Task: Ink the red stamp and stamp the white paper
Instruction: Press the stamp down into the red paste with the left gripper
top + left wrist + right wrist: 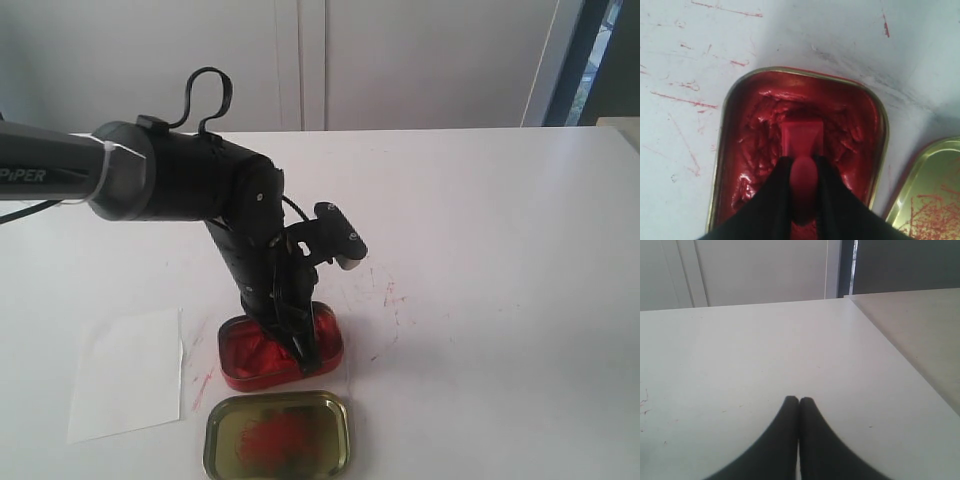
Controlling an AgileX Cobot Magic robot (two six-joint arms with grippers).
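Your left gripper (802, 170) has closed narrowly on the knobbed handle of the red stamp (801, 137), one black finger on each side, so the square base points straight down. The base sits in the middle of the ink tin (725, 115), pressed into or resting on the churned red paste. The wrist view cannot tell you how deep. Holding by the handle keeps your fingers out of the ink and the face level, which should load it evenly.

In the exterior view the arm comes in from 9 o'clock and drops steeply onto the tin. The white paper (125, 372) lies flat at about 8 o'clock from the tin, just beside it but not touching. The gold tray (215, 440), smeared red, sits at 6 o'clock from the tin, near it. Your next move is probably a straight lift, then a short carry toward 8 o'clock.

Your right gripper (799, 401) has its fingers pressed together on nothing, over the bare table (740, 365), well out of the way.
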